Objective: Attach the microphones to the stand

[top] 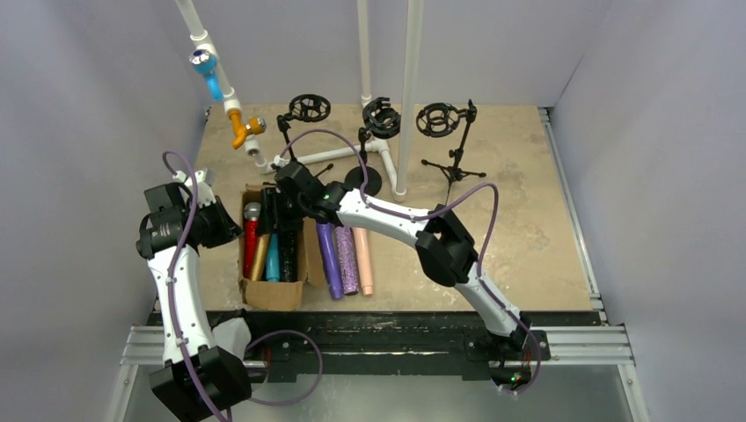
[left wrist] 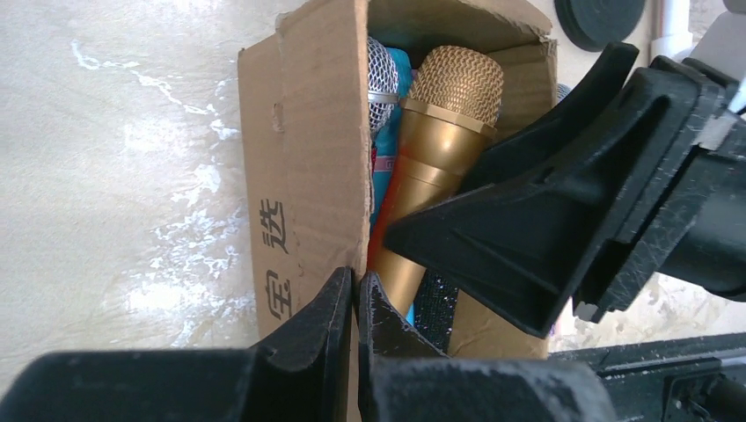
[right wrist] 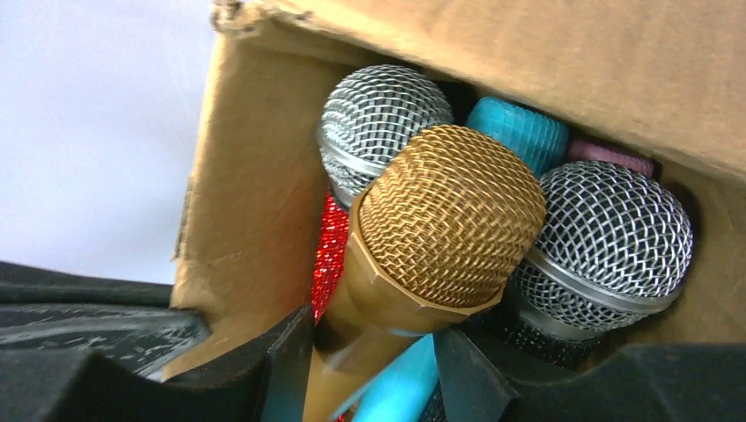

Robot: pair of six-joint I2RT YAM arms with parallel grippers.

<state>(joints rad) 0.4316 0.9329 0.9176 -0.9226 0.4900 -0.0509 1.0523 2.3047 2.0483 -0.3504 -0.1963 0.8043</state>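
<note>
Left claw (left wrist: 356, 286): shut tight, fingertips pinching the top edge of the cardboard box (left wrist: 308, 176) wall. In the left wrist view that wall runs up the middle of the frame from my fingertips.

Right claw (right wrist: 371, 327): jaws apart, reaching into the box, one finger on each side of the gold microphone (right wrist: 440, 211) body, low in the right wrist frame. The left finger lies against the handle. A strip of the blue microphone (right wrist: 519, 127) shows between the handle and the right finger, so there is no grip on it.

Box contents, right wrist view:
- gold microphone on top, mesh head centre of frame
- red glitter microphone (right wrist: 331, 246) under it at left, grey mesh head
- blue microphone, head upper centre
- black microphone (right wrist: 607, 237) at right, grey mesh head
- a pinkish head (right wrist: 611, 154) behind, mostly hidden

Top view: the box sits left of centre on the table (top: 528, 229). Just right of it three microphones lie side by side on the bare surface: purple microphone (top: 328, 255), purple glitter microphone (top: 347, 259), peach microphone (top: 363, 259).

Along the top of the frame stand the left stand (top: 310, 108), middle stand (top: 381, 117) and right stand (top: 438, 119), all black with ring mounts, none holding a microphone.

Upper left: a white pipe (top: 198, 35) carries a pale blue tap (top: 205, 66) and an orange tap (top: 242, 130).
</note>
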